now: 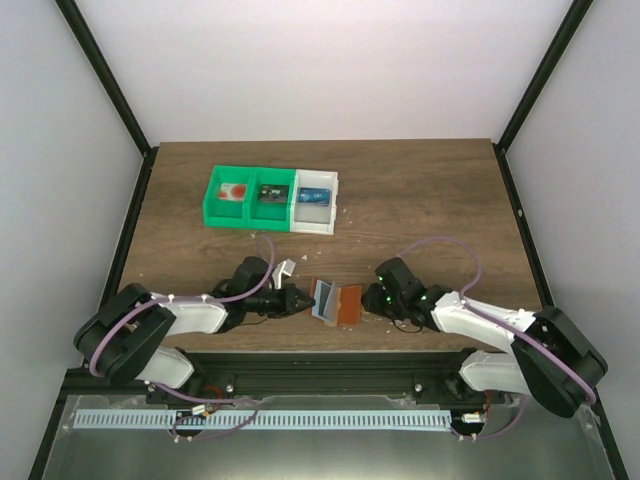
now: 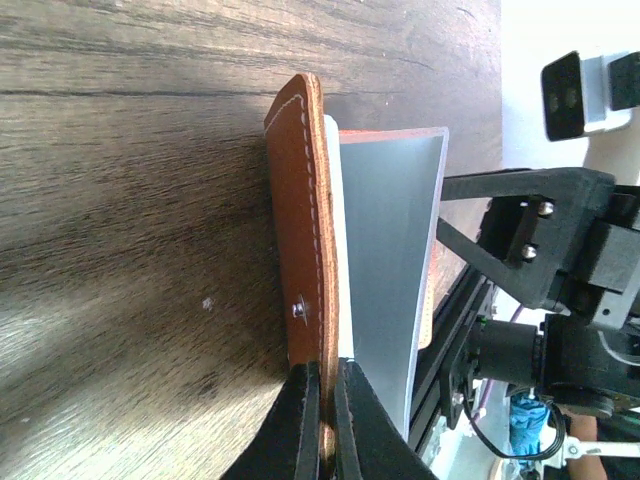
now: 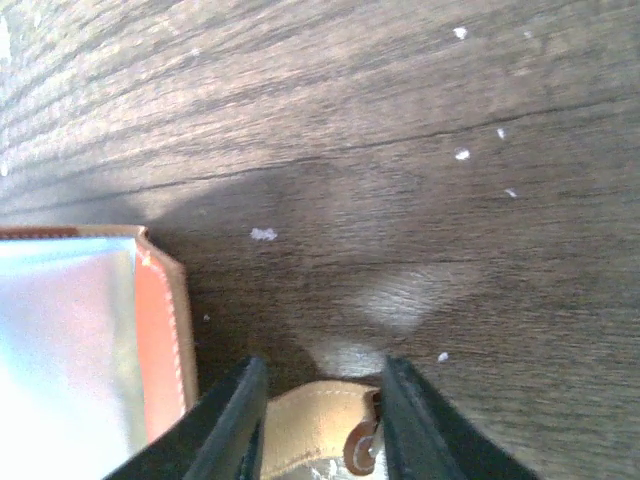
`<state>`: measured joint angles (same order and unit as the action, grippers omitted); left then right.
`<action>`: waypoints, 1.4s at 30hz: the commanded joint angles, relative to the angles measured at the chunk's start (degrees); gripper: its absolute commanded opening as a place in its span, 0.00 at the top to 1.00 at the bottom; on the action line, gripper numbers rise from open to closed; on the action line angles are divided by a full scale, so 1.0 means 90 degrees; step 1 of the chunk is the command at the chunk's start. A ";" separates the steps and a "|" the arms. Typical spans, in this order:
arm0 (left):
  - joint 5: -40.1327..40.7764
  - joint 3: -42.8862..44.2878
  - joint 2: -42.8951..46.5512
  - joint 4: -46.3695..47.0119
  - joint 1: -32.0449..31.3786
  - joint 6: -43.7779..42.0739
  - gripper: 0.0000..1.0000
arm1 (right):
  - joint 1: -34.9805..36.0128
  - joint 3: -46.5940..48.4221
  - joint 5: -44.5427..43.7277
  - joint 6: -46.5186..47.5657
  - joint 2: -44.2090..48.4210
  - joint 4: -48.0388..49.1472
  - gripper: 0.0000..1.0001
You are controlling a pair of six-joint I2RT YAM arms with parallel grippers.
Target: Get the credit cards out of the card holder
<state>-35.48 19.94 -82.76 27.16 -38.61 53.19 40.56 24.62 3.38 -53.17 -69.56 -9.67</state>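
The card holder (image 1: 345, 303) stands open on edge near the table's front, orange-brown outside with a pale grey-blue lining (image 2: 385, 250). My left gripper (image 1: 300, 298) is shut on the edge of its left flap (image 2: 300, 220), the jaws (image 2: 322, 368) pinching the leather. My right gripper (image 1: 372, 297) is at its right side, and its jaws (image 3: 320, 375) are open around the tan snap strap (image 3: 310, 420). The holder's corner (image 3: 160, 330) shows at the left there. A blue credit card (image 1: 314, 197) lies in the white bin. I see no card in the holder.
A green bin (image 1: 215, 212) with two compartments holds a pale card with red (image 1: 235, 192) and a dark card (image 1: 268, 193). The white bin (image 1: 315, 224) adjoins it on the right, at the back. A small white camera mount sits on the left arm.
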 commanded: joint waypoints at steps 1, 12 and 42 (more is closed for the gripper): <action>0.0292 0.0117 0.0412 -0.0644 -0.0008 -0.0315 1.00 | -0.0046 0.0704 -0.0130 0.0206 0.0180 -0.0864 0.63; 0.0654 -0.0279 0.1215 -0.1200 -0.0038 -0.0206 1.00 | 0.0638 0.1630 0.1031 0.0277 0.0424 -0.0553 0.46; 0.1005 -0.0686 0.1985 -0.1332 -0.0180 -0.0219 1.00 | 0.1061 0.1762 0.0308 0.0517 -0.1428 -0.0992 0.59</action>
<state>-27.16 13.43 -65.49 14.81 -39.92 52.47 49.69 40.77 14.63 -51.20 -83.77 -10.13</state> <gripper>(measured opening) 0.031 0.414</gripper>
